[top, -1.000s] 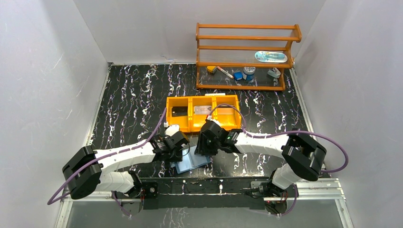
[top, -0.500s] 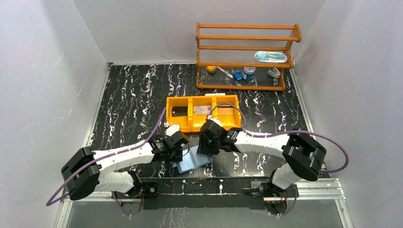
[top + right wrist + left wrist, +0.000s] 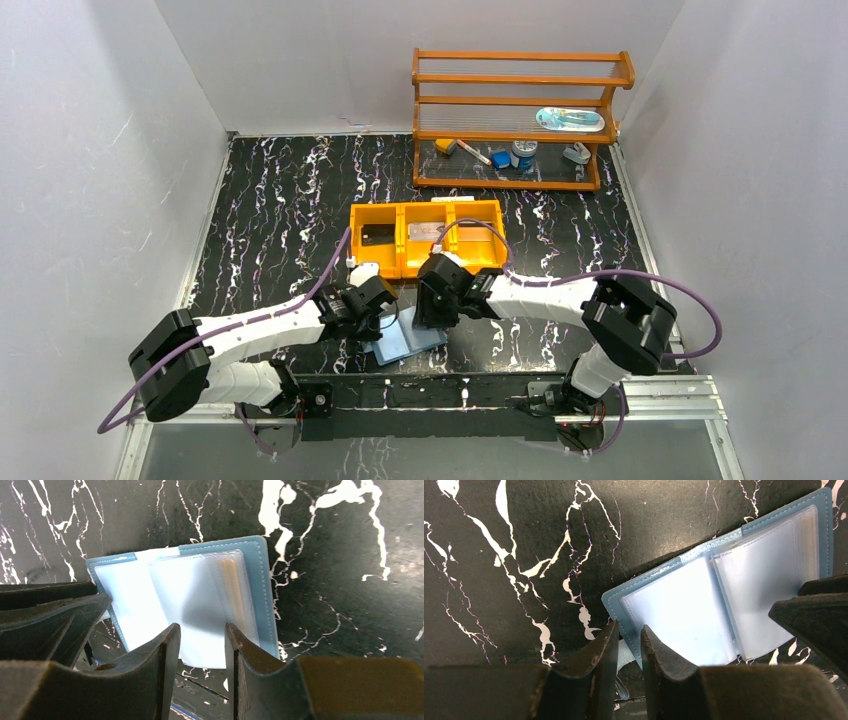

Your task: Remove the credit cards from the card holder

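Blue card holder (image 3: 405,342) lying open on the black marbled tabletop (image 3: 280,200), orange-tinged credit card (image 3: 232,587) inside its clear sleeves, right claw (image 3: 202,626) released, fingers parted over the sleeves, left claw (image 3: 626,628) narrowly gapped at the holder's corner, grasp impossible to tell

Orange three-compartment tray (image 3: 402,252) at mid-table on black, white-veined marble top (image 3: 280,200). Orange wooden rack (image 3: 520,57) at the far edge: clear teal packet (image 3: 570,119) on middle shelf. Bottom shelf holds blue-lidded jar (image 3: 523,153), pen-like stick (image 3: 474,153), small yellow item (image 3: 446,146).
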Motion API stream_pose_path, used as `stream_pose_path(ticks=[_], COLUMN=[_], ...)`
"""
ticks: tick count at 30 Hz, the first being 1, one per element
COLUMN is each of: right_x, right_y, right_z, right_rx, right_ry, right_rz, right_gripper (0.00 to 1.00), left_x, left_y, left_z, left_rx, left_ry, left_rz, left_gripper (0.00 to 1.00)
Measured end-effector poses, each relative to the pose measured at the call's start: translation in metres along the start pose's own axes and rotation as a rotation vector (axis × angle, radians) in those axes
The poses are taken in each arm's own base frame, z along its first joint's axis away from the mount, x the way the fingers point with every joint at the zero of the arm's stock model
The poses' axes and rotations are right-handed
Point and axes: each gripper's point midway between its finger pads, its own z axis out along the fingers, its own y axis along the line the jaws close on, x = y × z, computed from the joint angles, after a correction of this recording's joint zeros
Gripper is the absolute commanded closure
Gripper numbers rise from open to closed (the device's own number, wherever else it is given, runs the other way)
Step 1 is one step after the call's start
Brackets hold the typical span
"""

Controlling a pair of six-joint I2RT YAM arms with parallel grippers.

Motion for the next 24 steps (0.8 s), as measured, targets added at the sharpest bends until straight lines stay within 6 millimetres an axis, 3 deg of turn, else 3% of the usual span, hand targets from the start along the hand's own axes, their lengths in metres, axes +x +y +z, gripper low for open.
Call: stream_pose_path(ticks=[15,24], right_x=[0.017,0.02], right_y=[0.035,0.067], right_z=[0.006,0.011], right_rx=[-0.205,-0.374], right_ry=[0.094,0.156], right_rz=[0.021,0.07], right_gripper=[0.55,0.54], left_x=[-0.001,-0.009], left_y=[-0.004,-0.004], left_z=[0.003,0.006], left_rx=[0.012,0.041], left_ry=[0.003,0.011], left_rz=[0.022,-0.006], left_gripper=[0.81,0.81])
